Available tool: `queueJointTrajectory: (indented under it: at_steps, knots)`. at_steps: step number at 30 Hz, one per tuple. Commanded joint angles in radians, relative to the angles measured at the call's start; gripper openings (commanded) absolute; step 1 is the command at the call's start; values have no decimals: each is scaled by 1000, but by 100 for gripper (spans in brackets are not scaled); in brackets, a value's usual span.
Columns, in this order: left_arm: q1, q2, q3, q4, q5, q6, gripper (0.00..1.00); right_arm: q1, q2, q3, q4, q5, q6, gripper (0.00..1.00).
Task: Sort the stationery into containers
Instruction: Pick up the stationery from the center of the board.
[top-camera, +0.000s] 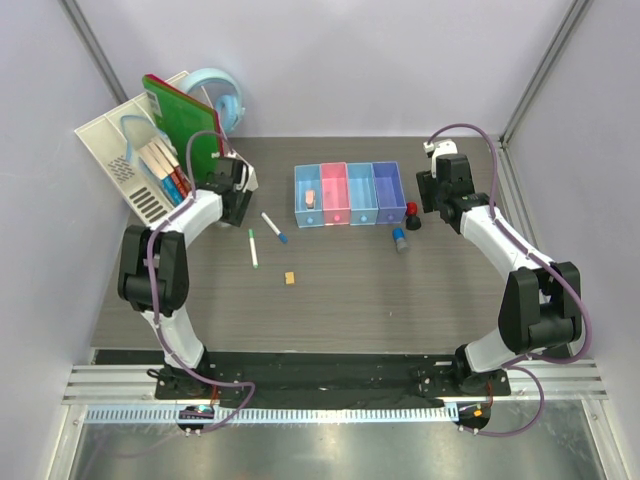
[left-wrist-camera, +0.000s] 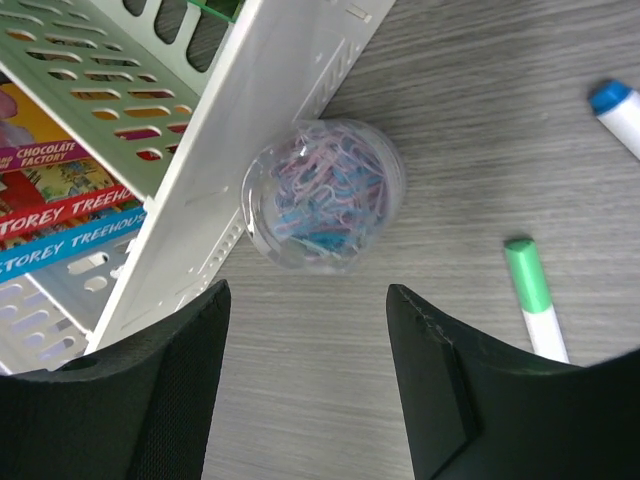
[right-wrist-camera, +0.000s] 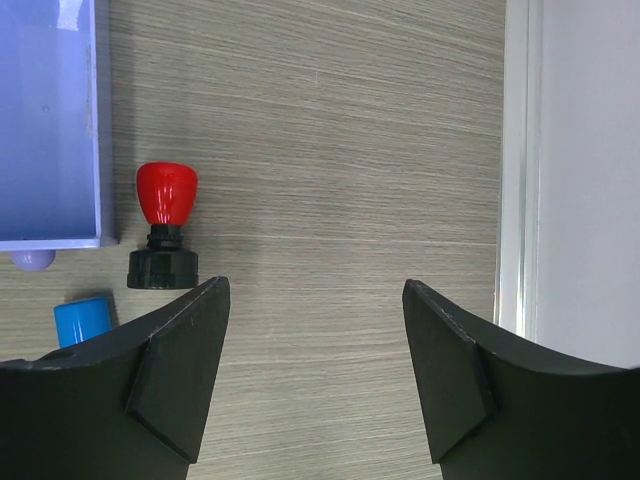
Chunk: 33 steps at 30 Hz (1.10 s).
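While both arms hang over the tabletop (top-camera: 350, 310), the overhead view shows the row of four bins (top-camera: 350, 195) near its middle, with the pink eraser (top-camera: 310, 196) lying in the light-blue end bin. Left of the row and nearer the arm bases lie the blue-capped pen (top-camera: 274, 227) and the green-capped pen (top-camera: 253, 247), with the orange block (top-camera: 289, 278) nearer still. Just off the row's violet end stand the red-and-black cylinder (top-camera: 412, 215) and, a little nearer, the blue-grey cylinder (top-camera: 400, 240). The left fingers (top-camera: 238, 190) hover left of the row, beside the white organizer (top-camera: 140, 165). The right fingers (top-camera: 432, 195) hover just right of the row.

From the left wrist, the fingers are spread wide with nothing between them. A clear tub of paper clips (left-wrist-camera: 322, 195) sits just beside the organizer.

From the right wrist, the fingers gape wide and empty. The red-and-black cylinder stands just beside the violet bin's corner.
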Motion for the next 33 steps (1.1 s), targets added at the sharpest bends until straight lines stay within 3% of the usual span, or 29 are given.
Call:
queueJointTrajectory:
  at_steps: [1, 15, 24, 33]
  knots:
    - [40, 38, 64, -2, 47, -36, 65, -1, -36, 2, 5, -8, 17, 75]
    - [73, 97, 98, 26, 227, -6, 65, -2, -32, 11, -7, -19, 29, 75]
    - [71, 123, 95, 58, 222, 30, 65, -2, -32, 9, -9, -22, 32, 75]
    - [74, 101, 90, 82, 337, 68, 77, -4, -26, 11, -15, -23, 34, 75]
